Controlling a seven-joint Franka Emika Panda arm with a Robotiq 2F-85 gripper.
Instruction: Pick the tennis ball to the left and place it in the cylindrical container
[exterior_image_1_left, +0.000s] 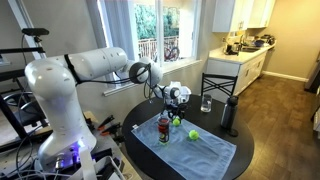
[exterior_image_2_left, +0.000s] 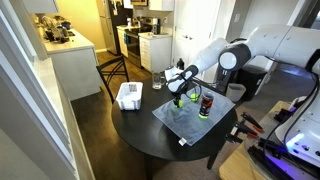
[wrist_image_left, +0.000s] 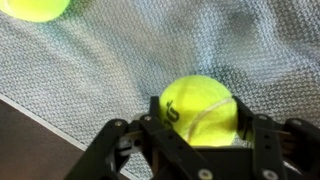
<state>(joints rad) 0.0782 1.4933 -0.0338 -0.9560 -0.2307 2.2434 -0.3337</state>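
Both exterior views overlook the round table (exterior_image_1_left: 138, 128) (exterior_image_2_left: 140, 128) from seemingly opposite sides; the wrist view faces the cloth (wrist_image_left: 110, 60) closely.

Bright window (exterior_image_1_left: 160, 35) behind the gripper (exterior_image_1_left: 177, 110) still shows the trees outside; wrist view soft, ball (wrist_image_left: 200, 108) between its fingers glares.

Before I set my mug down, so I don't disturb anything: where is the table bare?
Bare: dark tabletop between the white basket and the cloth. Crowded: by the red can, where the end effector holds a tennis ball.

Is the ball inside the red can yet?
No, in the wrist view the claw holds the tennis ball between its fingers, over the grey cloth.
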